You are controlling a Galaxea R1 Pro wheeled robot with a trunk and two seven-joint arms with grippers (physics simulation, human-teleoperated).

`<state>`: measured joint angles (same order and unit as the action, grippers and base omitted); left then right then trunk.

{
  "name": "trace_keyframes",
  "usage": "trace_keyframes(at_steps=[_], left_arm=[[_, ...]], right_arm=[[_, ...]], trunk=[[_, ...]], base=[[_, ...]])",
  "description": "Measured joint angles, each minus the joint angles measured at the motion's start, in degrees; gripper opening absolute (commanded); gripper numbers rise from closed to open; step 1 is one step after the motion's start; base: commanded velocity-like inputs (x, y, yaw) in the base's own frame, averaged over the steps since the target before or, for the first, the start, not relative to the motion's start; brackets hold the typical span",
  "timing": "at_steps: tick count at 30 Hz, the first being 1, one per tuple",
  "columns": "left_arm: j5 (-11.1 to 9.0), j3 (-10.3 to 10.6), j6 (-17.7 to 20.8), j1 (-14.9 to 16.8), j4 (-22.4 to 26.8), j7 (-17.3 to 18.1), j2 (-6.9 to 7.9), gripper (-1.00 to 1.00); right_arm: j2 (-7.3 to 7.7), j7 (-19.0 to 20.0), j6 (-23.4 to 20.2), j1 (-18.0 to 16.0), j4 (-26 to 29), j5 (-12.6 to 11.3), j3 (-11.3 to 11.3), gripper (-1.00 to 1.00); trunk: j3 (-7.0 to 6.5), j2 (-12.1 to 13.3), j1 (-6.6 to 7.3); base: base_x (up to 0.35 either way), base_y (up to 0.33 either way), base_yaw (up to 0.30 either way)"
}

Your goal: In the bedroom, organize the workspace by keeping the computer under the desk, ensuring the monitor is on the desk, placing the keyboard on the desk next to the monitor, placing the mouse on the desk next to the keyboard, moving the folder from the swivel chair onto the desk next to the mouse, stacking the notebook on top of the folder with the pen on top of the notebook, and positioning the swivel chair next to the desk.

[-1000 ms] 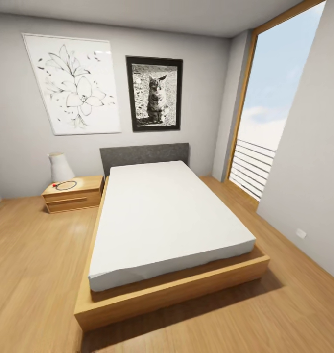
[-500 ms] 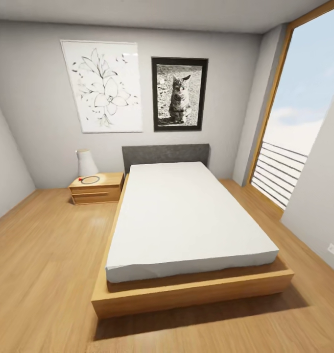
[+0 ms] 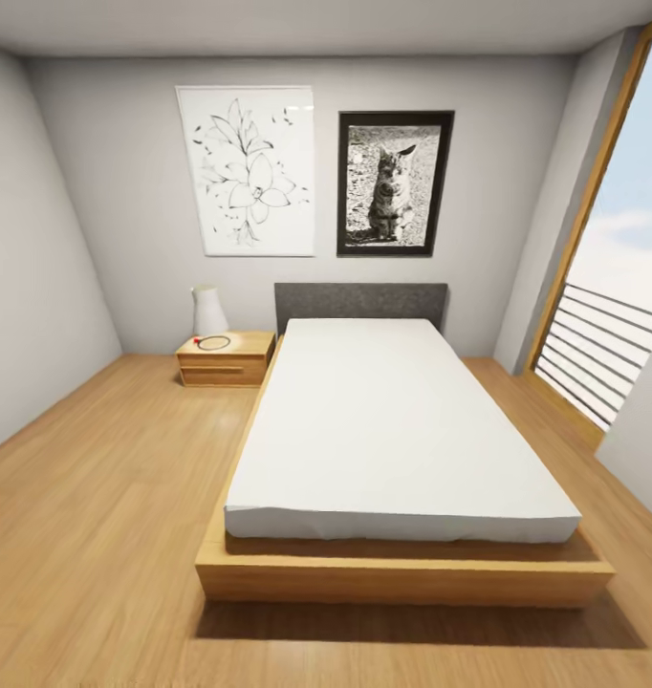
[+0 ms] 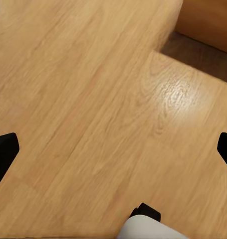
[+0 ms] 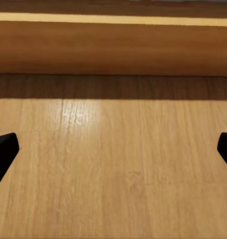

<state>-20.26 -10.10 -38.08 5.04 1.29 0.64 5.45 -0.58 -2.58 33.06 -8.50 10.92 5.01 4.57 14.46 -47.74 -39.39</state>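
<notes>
The robot stands on the wooden floor (image 3: 87, 535) at the foot of the bed (image 3: 393, 430), and judging by the scene it is in transit: none of the workspace items of the task (desk, monitor, keyboard, mouse, folder, notebook, pen, swivel chair, computer) appears in these views, so their location cannot be stated.

Nearest the robot, both arms hang low with the wrist cameras looking at bare floorboards, a carrying posture suited to driving, not reaching. The left gripper (image 4: 113, 149) has its two dark fingertips (image 4: 4, 149) at opposite edges of the left wrist view, so the jaws stand wide apart, holding nothing and touching nothing. The right gripper (image 5: 113, 149) is likewise spread wide and unloaded, with the side of the wooden bed frame (image 5: 113, 47) ahead of it.

Beyond the frame, the white mattress runs back to a grey headboard (image 3: 360, 304). Beside the headboard stands a low wooden nightstand (image 3: 225, 361) bearing a white vase (image 3: 208, 311) and a small ringed object (too small to identify). On the far wall hang a flower drawing (image 3: 247, 172) and a framed cat photograph (image 3: 395, 183). A tall window with a railing (image 3: 603, 354) occupies the robot's right side.
</notes>
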Motion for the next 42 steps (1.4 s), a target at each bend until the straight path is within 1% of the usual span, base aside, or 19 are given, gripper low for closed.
trace_keyframes(at_steps=[36, 42], left_arm=[[0.2, 0.0, 0.2, 0.0, 0.0, 0.1, -0.09, 1.00], [0.2, 0.1, 0.2, 0.0, 0.0, 0.1, -0.18, 1.00]], right_arm=[[0.00, 0.1, 0.0, 0.0, -0.1, 0.1, -0.7, 1.00], [-0.09, 0.1, 0.0, 0.0, -0.1, 0.2, -1.9, 1.00]], trunk=[[0.00, 0.0, 0.00], [0.00, 0.0, 0.00]], base=[[0.000, -0.002, 0.285], [0.000, 0.000, 0.285]])
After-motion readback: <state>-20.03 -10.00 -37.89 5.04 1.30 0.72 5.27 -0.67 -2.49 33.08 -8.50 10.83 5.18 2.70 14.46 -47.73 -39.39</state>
